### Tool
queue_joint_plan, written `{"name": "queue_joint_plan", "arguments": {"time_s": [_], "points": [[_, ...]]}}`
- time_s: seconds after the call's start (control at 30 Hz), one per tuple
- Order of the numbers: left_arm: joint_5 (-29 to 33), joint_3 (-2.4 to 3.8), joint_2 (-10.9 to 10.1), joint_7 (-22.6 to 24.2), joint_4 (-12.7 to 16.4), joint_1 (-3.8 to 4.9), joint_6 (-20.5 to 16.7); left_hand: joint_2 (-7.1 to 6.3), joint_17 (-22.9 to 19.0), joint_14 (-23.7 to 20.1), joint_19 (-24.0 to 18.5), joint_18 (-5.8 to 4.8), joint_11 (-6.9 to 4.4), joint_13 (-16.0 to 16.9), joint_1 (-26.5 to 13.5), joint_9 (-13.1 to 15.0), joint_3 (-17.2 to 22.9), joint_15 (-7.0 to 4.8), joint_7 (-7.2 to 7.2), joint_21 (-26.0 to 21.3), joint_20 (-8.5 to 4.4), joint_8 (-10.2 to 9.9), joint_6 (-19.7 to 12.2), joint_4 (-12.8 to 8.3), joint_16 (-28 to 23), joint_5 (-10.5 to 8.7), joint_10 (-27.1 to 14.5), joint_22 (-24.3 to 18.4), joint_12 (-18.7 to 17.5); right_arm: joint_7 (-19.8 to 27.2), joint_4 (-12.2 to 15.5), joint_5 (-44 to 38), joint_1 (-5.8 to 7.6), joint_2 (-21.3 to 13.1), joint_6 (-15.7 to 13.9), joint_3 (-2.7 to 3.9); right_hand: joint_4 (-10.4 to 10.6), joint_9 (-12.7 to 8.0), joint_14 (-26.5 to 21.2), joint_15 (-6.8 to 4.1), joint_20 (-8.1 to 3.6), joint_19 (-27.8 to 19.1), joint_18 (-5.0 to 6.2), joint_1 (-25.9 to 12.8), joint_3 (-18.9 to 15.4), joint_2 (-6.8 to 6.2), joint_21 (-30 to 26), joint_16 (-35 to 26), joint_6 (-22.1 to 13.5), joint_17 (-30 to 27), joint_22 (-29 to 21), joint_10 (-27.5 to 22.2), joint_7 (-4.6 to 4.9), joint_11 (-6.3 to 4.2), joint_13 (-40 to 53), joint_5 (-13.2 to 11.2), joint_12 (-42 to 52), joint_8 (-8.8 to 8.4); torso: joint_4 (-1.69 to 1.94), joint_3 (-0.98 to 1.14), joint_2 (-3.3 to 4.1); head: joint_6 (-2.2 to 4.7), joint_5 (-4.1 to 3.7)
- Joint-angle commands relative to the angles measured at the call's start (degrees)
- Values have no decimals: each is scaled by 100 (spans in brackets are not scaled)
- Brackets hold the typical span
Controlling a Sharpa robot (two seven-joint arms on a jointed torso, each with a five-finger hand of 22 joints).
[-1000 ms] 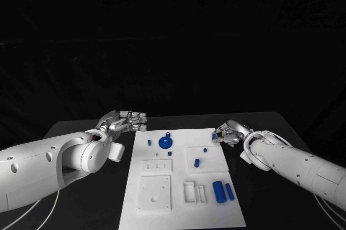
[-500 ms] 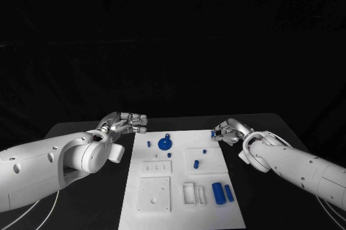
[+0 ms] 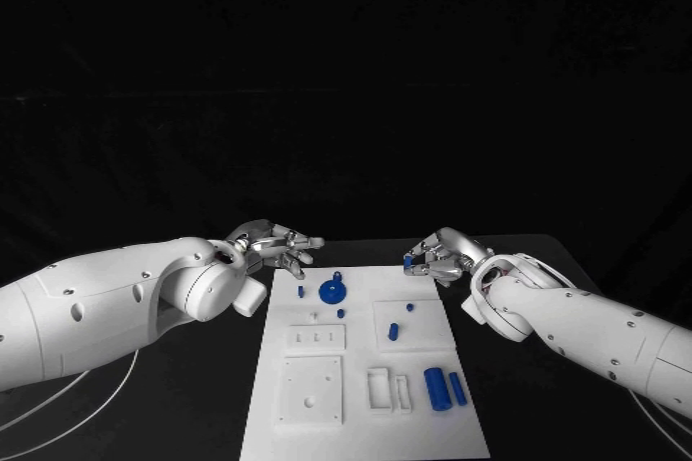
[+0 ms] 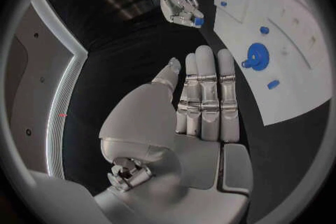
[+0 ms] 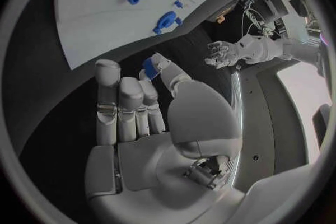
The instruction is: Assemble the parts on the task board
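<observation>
The task board (image 3: 368, 381) lies white and long down the middle of the black worktop (image 3: 548, 281), and the right robot hand (image 3: 437, 254) hovers just off its far right corner, pinching a small blue part (image 3: 413, 264) between thumb and a fingertip. The right wrist view confirms it: the blue piece sits at the fingertips, the other fingers standing straight and close together. The left robot hand (image 3: 280, 249) hangs over the board's far left corner, fingers close together, holding nothing.

On the board, a blue round wheel-like part (image 3: 332, 286) sits near the far end, small blue pegs (image 3: 392, 329) further in, and two blue cylinders (image 3: 446, 385) lie side by side near the close end.

My read: this is the carry, with the piece lifted and not yet seated. Doing it well means keeping the pinch firm but not twisting the piece, bringing it squarely over its seat before lowering, and going down straight. Which socket it belongs to I can't tell from here. The left robot hand is well placed to steady the board if it slides.
</observation>
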Motion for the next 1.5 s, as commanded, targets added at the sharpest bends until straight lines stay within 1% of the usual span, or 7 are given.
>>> {"name": "queue_joint_plan", "arguments": {"time_s": [0.03, 0.6, 0.87, 0.93, 0.97, 1.03, 1.5], "points": [[-652, 5, 146, -927, -66, 93, 472, -29, 175, -23, 5, -99, -49, 85, -161, 2, -139, -35, -13, 178, -62, -8, -71, 128, 276, -53, 305, 122, 277, -428, 165, -274, 18, 71, 137, 0, 8, 5, 13, -29, -15, 284, 101, 3, 38, -46, -23, -17, 20, 7, -9, 5, -25, -13, 8, -26, -1, 19, -15, -19, -85, -33, 72], [-1340, -4, 891, -1845, -495, 179, 587, -622, 389, -195, -173, -116, -72, 76, -748, 212, 91, -70, -140, 486, -110, 40, 345, 1104, 657, -90, 284, 405, 510, -1034, 546, -491, 35, 584, 134, -53, 169, 4, 15, -25, -10, 285, 123, -5, 198, -119, -46, -34, -31, -4, -64, 1, -17, -15, 9, -128, -12, 19, -54, -41, -172, -103, 158], [-1637, -7, 1050, -2005, -592, 177, 517, -819, 436, -208, -203, -135, -119, 108, -811, 1062, 252, -103, -248, 556, -143, 67, 574, 1361, 786, -87, 280, 511, 639, -1094, 663, -523, 44, 674, 182, -89, 192, 5, 14, -26, -10, 283, 126, -11, 204, -132, -56, -38, -31, -6, -79, 0, -18, -16, 10, -98, -12, 21, -43, -44, -159, -113, 142], [-1737, -9, 1081, -2026, -608, 175, 496, -839, 480, -217, -214, -141, -134, 154, -820, 1459, 261, -119, -267, 596, -157, 66, 552, 1386, 890, -83, 277, 560, 745, -1103, 690, -526, 45, 684, 205, -93, 192, 5, 14, -26, -10, 283, 126, -11, 204, -132, -56, -38, -31, -6, -79, 0, -18, -16, 10, -98, -12, 21, -45, -43, -154, -118, 139], [-1780, -10, 1093, -2035, -615, 175, 488, -897, 539, -291, -273, -151, -144, 161, -811, 1976, 276, -126, -264, 643, -167, 23, 463, 1417, 1034, -72, 282, 633, 744, -1105, 698, -527, 45, 689, 212, -94, 204, 4, 15, -26, -10, 285, 126, -14, 202, -130, -43, -35, -35, -3, -80, 11, -17, -16, 18, -83, 0, 19, -45, -44, -152, -124, 132], [-1855, -13, 1122, -2061, -635, 173, 486, -869, 468, -296, -280, -134, -127, 157, -823, 2167, 254, -108, -267, 638, -145, 19, 416, 1427, 980, -88, 273, 652, 714, -1108, 714, -528, 45, 701, 223, -96, 204, 5, 15, -27, -11, 285, 127, -11, 203, -132, -44, -34, -35, -1, -82, 16, -17, -16, 25, -63, 10, 20, -50, -44, -150, -127, 131], [-2334, -145, 1225, -2235, -706, 170, 556, -952, 423, -338, -311, -141, -117, 158, -859, 2390, 259, -100, -260, 608, -138, 9, 348, 1484, 1019, -90, 272, 693, 653, -1143, 773, -548, 46, 740, 233, -101, 228, 5, 16, -27, -11, 285, 133, -20, 184, -138, -26, -29, -40, 5, -89, 13, -18, -16, 27, -38, 11, 20, -34, -54, -156, -157, 97]]}}
